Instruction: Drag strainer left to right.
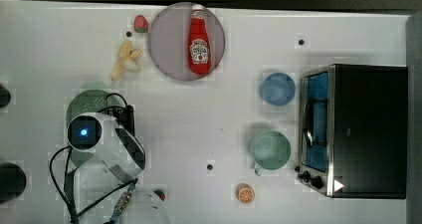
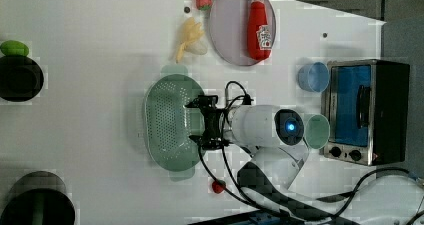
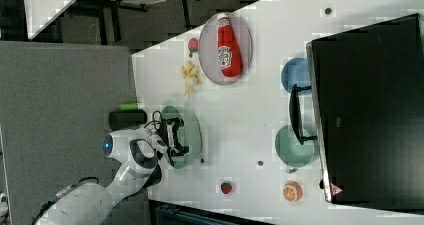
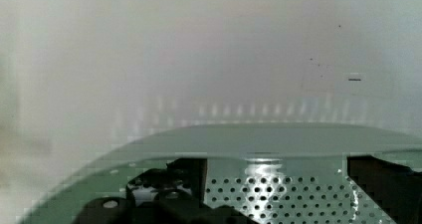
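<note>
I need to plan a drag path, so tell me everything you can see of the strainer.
The strainer is a pale green oval colander, plastic by its look, with a broad rim, a tab handle at each end and a grid of small holes in its bottom. It sits upright on the white table, at the top view's left. The open gripper hangs over its rim, fingers reaching inside. Contact cannot be told.

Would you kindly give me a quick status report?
Gripper open, over strainer. Strainer not gripped, at the top view's left. Mug and oven stand to the right.
</note>
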